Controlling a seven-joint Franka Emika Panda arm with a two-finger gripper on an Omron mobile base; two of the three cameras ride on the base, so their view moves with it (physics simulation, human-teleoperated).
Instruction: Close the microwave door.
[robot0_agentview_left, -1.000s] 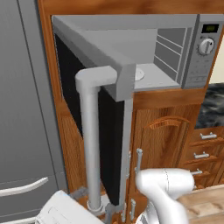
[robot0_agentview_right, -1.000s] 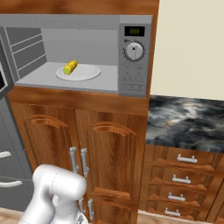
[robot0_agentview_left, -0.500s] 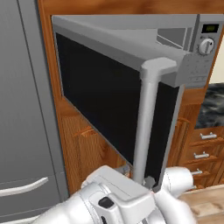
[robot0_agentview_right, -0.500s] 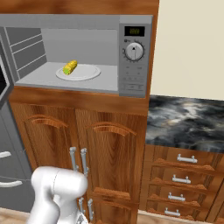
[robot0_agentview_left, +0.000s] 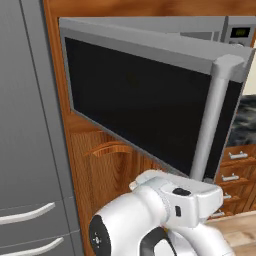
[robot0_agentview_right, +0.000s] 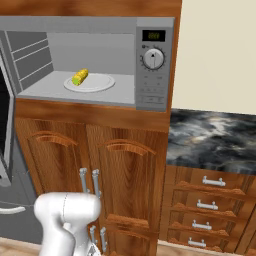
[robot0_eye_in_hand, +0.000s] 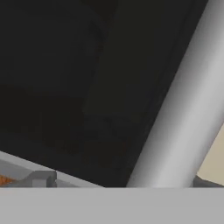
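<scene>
The microwave door (robot0_agentview_left: 135, 100), a grey frame around black glass, stands partly open and angled across the oven's front. Its thick grey bar handle (robot0_agentview_left: 212, 117) runs down the right edge. In the hand view the black glass (robot0_eye_in_hand: 74, 78) is very close, with the handle (robot0_eye_in_hand: 183, 113) slanting across the right. The microwave (robot0_agentview_right: 95, 60) shows an open cavity and a control panel with a white knob (robot0_agentview_right: 153, 58). The door's edge (robot0_agentview_right: 4, 125) shows at the far left. My white wrist (robot0_agentview_left: 175, 197) sits just under the door's lower edge by the handle's foot, and it hides the fingers.
A white plate (robot0_agentview_right: 102, 84) with a yellow corn cob (robot0_agentview_right: 80, 77) lies inside the oven. The tall grey fridge (robot0_agentview_left: 25, 130) stands left of the door. Wooden cabinet doors (robot0_agentview_right: 120, 185) are below, with a dark marble counter (robot0_agentview_right: 215, 137) and drawers (robot0_agentview_right: 210, 200) to the right.
The door has swung from edge-on towards the oven, its handle moving right. My arm has followed beneath it, rising into the left base view.
</scene>
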